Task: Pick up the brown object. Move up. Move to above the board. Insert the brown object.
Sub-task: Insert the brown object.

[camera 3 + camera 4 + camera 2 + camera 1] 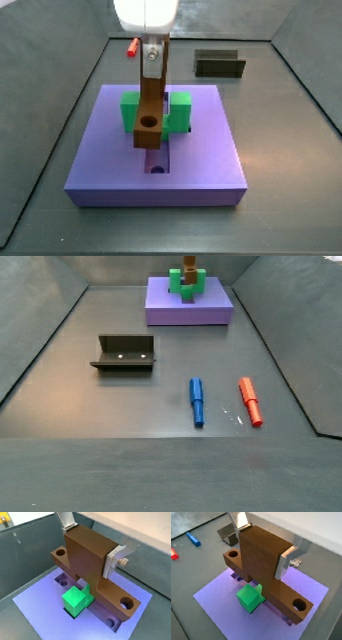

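Two silver fingers (115, 561) of our claw (264, 547) clamp the brown object (264, 559); we see it standing over the board (201, 160), at the green block (77, 599).

Even soft light, faint shadows; wrist views slightly blurred.

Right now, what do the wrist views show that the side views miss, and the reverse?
Only wrist: the gripper with its silver fingers clamped on the brown object, and the holes at both ends of the crosspiece.
Only side: the whole board as a thick slab, and the fixture in full on the floor.
Both: the brown object upright over the board's groove beside the green block.
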Robot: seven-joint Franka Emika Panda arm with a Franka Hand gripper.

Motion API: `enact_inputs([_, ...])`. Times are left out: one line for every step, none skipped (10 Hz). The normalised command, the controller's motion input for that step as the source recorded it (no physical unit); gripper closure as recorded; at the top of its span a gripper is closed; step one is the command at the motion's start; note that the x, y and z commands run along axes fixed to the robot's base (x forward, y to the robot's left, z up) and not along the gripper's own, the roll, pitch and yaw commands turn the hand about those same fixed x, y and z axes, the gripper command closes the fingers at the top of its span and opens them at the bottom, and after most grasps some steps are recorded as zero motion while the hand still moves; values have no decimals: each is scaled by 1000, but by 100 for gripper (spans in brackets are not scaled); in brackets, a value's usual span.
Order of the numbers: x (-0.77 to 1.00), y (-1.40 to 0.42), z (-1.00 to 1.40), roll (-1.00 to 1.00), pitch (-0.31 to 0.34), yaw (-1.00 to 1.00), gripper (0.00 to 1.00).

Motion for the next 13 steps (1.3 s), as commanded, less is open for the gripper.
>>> enact_inputs([3, 0, -211, 0, 0, 63, 100])
enact_inputs([0, 0, -329, 0, -51, 66, 100])
enact_inputs([0, 0, -351, 0, -61, 54, 100])
enact_inputs([0, 0, -331, 0, -54, 57, 100])
enact_inputs([0, 0, -306, -13, -51, 74, 100])
enact_inputs([51, 0, -223, 0, -11, 91, 100])
enact_inputs([37, 0, -206, 0, 0, 89, 100])
enact_inputs([20, 0, -143, 47, 0, 131, 100])
enact_inputs([49, 0, -129, 57, 0, 163, 100])
enact_inputs([69, 0, -131, 57, 0, 169, 100])
enact_inputs([69, 0, -146, 73, 0, 189, 100])
enact_inputs([63, 0, -171, 91, 0, 211, 100])
enact_inputs([77, 0, -194, 67, 0, 169, 100])
